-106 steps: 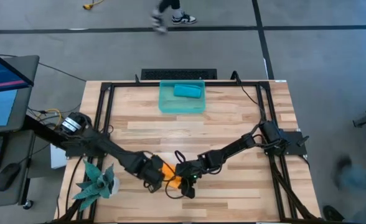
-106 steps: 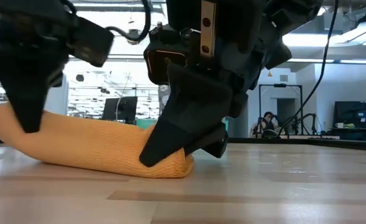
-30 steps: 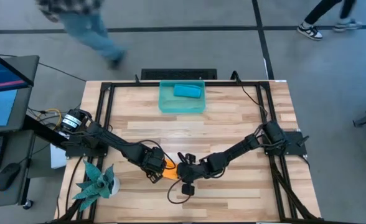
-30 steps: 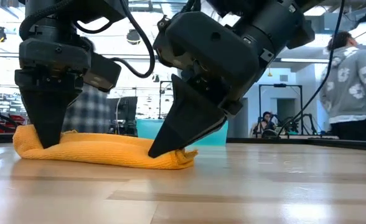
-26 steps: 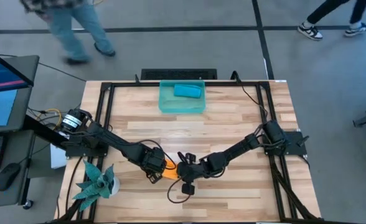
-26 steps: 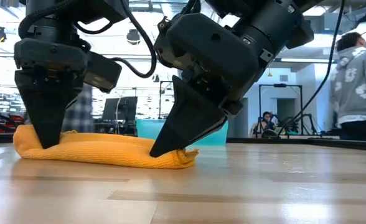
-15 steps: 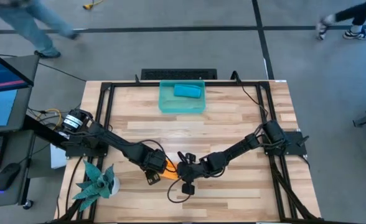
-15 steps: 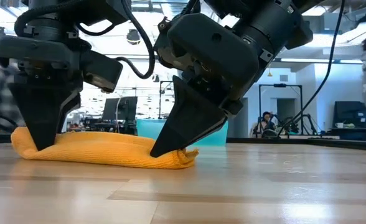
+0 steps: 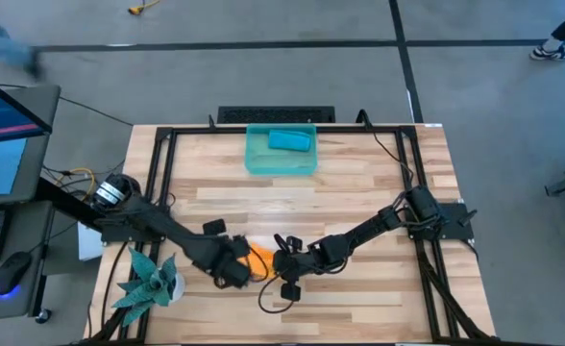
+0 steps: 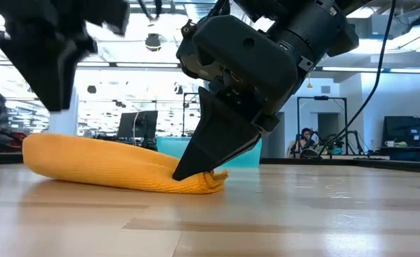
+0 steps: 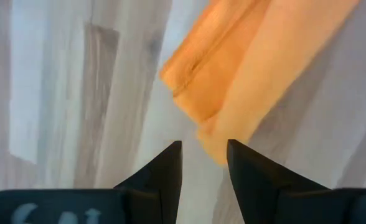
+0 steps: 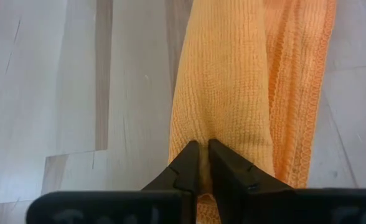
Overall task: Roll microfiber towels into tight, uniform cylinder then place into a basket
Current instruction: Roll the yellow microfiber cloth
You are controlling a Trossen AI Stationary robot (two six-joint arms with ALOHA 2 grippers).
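Observation:
The orange towel (image 9: 258, 258) lies rolled on the table near its front middle, and shows as a long low roll in the low view (image 10: 103, 173). My right gripper (image 12: 203, 149) stands on the roll's right end, fingers shut on the cloth. My left gripper (image 11: 203, 149) hangs open just above and short of the roll's left end (image 11: 245, 81), touching nothing; in the low view it is raised clear (image 10: 53, 100). The teal towel (image 9: 289, 141) lies rolled inside the teal-green basket (image 9: 281, 165) at the far middle. My right gripper pinches the cloth between its fingertips (image 10: 180, 171) near the roll's right end (image 12: 223, 118). The fingers slant down from the table's right and lie along the roll. The cloth is pinched between the tips, and the roll rests on the table.
A green spiky plant (image 9: 148, 279) stands at the near left corner. A black metal frame (image 9: 167, 144) runs round the table's edges. A dark cable loop (image 9: 275, 296) hangs below my right wrist. A monitor (image 9: 4, 106) stands off the table's left.
My left gripper has risen off the roll's left end. That end, pressed flat before, now stands rounder and higher. My right gripper has shifted sideways and come down a little at the right end.

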